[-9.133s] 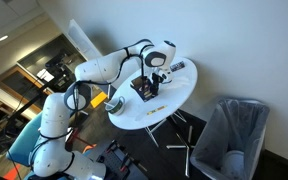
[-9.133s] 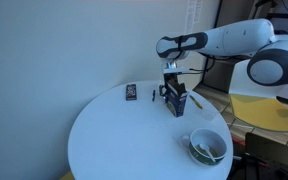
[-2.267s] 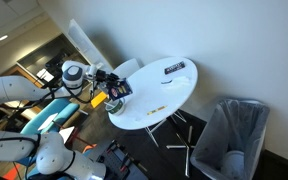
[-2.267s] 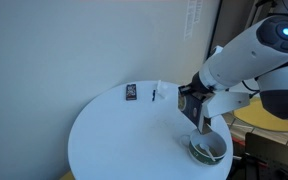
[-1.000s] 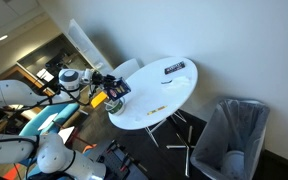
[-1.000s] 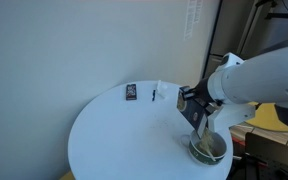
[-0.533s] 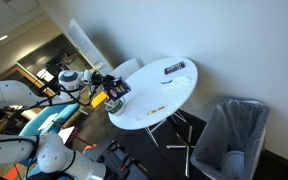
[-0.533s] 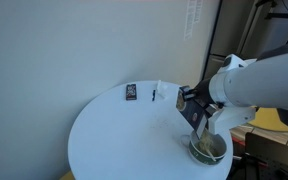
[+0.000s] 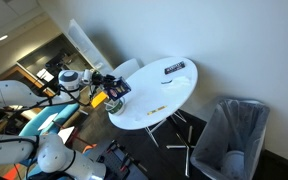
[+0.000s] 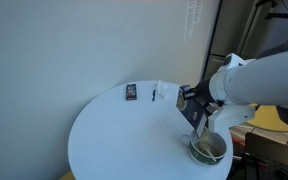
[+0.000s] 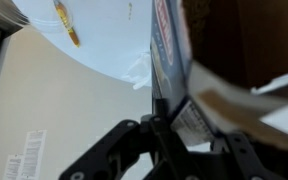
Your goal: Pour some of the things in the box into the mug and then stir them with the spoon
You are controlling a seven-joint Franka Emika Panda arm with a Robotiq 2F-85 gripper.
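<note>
A: Where is the small near-black carton box with orange-yellow print point(image 10: 196, 116) sitting now?
B: It is no longer standing mid-tabletop. The gripper point(image 10: 188, 98) is clamping it and holding it tilted just above the small round green and white mug point(image 10: 209, 161), near the edge of the round white tabletop point(image 10: 114, 140).
A: Is anything changing over the last 1 second?
B: Hardly; the tilt is staying the same. I am judging the pour as underway, though I cannot tell whether anything is falling. Stirring is still waiting.
</note>
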